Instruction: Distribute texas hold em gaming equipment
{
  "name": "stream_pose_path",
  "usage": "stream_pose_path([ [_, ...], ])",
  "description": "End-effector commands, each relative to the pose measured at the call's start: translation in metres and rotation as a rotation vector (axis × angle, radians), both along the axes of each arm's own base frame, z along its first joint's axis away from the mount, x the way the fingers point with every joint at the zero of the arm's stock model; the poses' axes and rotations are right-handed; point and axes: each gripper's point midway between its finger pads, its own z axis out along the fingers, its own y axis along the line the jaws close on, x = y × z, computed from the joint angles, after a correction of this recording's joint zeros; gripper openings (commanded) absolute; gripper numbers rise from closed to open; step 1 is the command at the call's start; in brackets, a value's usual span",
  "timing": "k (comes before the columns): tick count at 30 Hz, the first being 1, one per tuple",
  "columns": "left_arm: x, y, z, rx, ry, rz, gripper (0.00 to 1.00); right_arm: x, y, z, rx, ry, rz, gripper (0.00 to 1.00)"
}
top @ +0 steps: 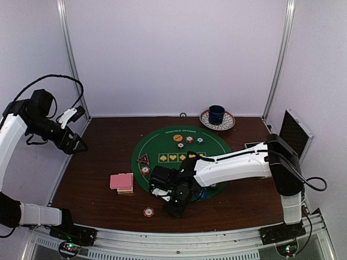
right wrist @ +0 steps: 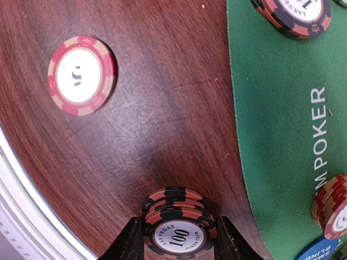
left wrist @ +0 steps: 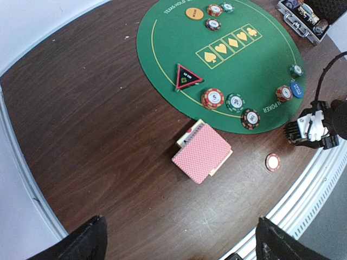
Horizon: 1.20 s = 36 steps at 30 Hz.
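Red and black with a white "100" face, the chip stack sits between the fingers of the right pincer. The pincer is clamped on the stack's two sides, just off the near edge of the green mat, over the bare wood of the desk. To do this step well, the grip should bear evenly on the rim of the whole stack. At least two chips show, and a lopsided squeeze could let the lower one slip. Whether the stack is lifted or resting cannot be told. A lone chip, pink-red with a "5", lies further out from the mat and well apart. A sensible carry would pass clear of it and of the chips along the mat's near rim. The left pincer hangs high off the mat's left side, its fingers wide apart with nothing between them. Below it the cards lie just outside the mat's near-left edge. As for containers, the case beyond the mat's right side lies open, with a few small pieces inside that are cut off too much to name. The mug stands on its saucer behind the mat, its inside hidden.
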Motion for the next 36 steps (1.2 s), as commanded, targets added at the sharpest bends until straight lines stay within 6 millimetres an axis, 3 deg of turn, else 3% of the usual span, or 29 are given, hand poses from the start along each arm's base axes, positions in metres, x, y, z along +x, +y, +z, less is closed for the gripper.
stream_pose_path([
  [1,0.002,-0.001,0.009,-0.009,-0.030,-0.009,0.98,0.005,0.006,0.031,0.037,-0.035,0.002,0.41],
  [7,0.003,-0.001,0.008,-0.007,-0.026,-0.011,0.98,0.016,0.003,0.068,0.072,-0.082,-0.024,0.32],
  [14,0.004,0.000,0.008,-0.002,-0.029,-0.010,0.98,0.060,-0.029,0.088,0.093,-0.114,-0.153,0.27],
  [19,0.003,0.000,0.009,0.001,-0.036,-0.011,0.97,0.107,-0.067,0.079,0.068,-0.125,-0.285,0.27],
  [24,0.002,0.001,0.009,0.006,-0.038,-0.012,0.98,0.139,-0.103,0.064,0.024,-0.136,-0.384,0.25],
  [32,0.002,0.000,0.007,0.001,-0.027,-0.017,0.98,0.163,-0.129,0.051,0.005,-0.140,-0.497,0.24],
  [36,0.002,0.000,0.005,0.001,-0.022,-0.023,0.97,0.173,-0.154,0.049,-0.016,-0.160,-0.582,0.24],
])
